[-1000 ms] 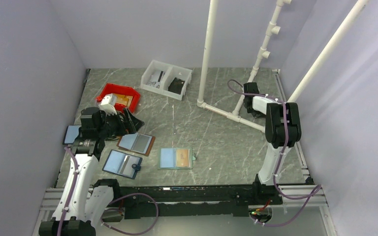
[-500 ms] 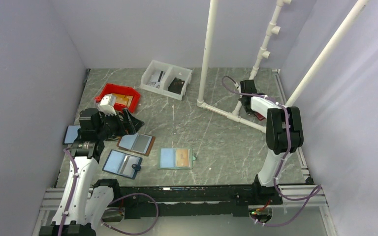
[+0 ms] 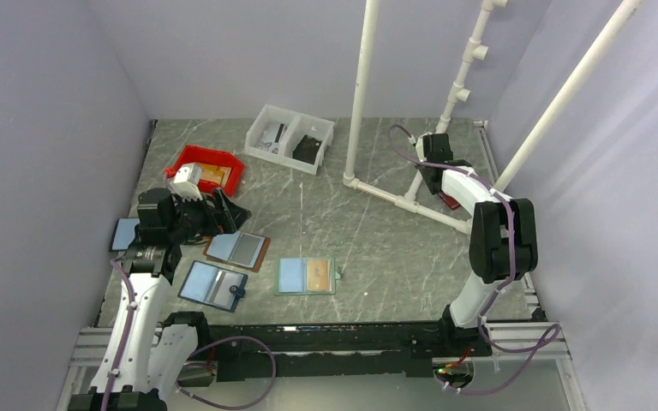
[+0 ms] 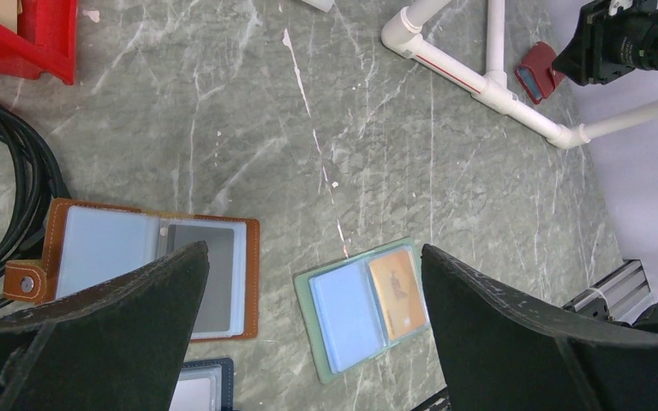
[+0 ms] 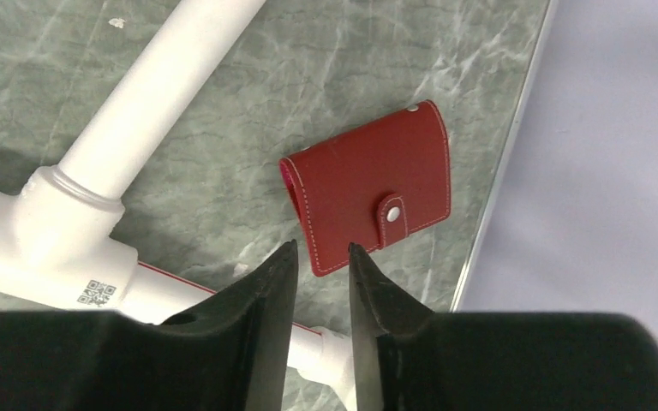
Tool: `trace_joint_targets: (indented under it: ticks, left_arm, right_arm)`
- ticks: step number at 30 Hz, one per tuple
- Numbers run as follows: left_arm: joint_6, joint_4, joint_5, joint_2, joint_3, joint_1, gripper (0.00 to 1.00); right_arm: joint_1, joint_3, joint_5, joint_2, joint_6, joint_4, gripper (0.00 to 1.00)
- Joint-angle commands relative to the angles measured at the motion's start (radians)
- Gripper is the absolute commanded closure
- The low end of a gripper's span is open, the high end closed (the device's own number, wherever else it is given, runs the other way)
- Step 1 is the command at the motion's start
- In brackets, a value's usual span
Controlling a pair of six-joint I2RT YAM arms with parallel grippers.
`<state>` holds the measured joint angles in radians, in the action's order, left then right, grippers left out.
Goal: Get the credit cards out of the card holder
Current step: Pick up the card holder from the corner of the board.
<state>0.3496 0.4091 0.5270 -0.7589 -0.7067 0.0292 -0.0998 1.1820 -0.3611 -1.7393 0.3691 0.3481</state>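
Holder (image 5: 368, 184) lies shut mid-frame, so I'd open my right claw (image 5: 321, 257), just a crack apart and empty, wider, then pinch its lower edge.

Left arm (image 3: 137, 300) bent at the elbow; left end effector (image 4: 313, 253) held over the surface, fingers at full spread, empty; right arm (image 3: 501, 231) reaching far forward; right end effector (image 5: 321, 250) apparently pointing down, fingers narrowly parted, gripping nothing.
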Motion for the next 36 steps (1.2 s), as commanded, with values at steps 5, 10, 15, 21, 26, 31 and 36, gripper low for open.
trace_joint_targets:
  ticks: [5, 10, 15, 21, 26, 31, 36]
  left_arm:
    - [-0.016, -0.028, 0.023, 0.004, -0.004, -0.003, 0.01]
    - [-0.017, -0.028, 0.024, 0.007, -0.002, -0.003, 0.01]
    - [-0.015, -0.032, 0.03, 0.011, -0.001, -0.002, 0.01]
    - [-0.014, -0.035, 0.034, 0.012, 0.0, -0.003, 0.01]
    - [-0.014, -0.036, 0.036, 0.012, 0.0, -0.003, 0.01]
    - [-0.014, -0.036, 0.036, 0.015, 0.0, -0.003, 0.01]
    - [-0.012, -0.038, 0.043, 0.011, 0.001, -0.003, 0.0]
  right_arm:
    - [0.007, -0.003, -0.008, -0.063, 0.057, 0.003, 0.47]
    - [0.028, -0.001, -0.031, -0.113, 0.076, -0.003, 0.49]
    - [0.037, 0.002, -0.073, -0.148, 0.085, -0.022, 0.5]
    - [0.046, 0.005, -0.089, -0.178, 0.092, -0.031, 0.51]
    - [0.046, 0.004, -0.099, -0.196, 0.102, -0.04, 0.63]
    - [0.047, -0.002, -0.101, -0.19, 0.11, -0.042, 0.8]
    - [0.046, -0.016, -0.093, -0.127, 0.114, -0.047, 0.97]
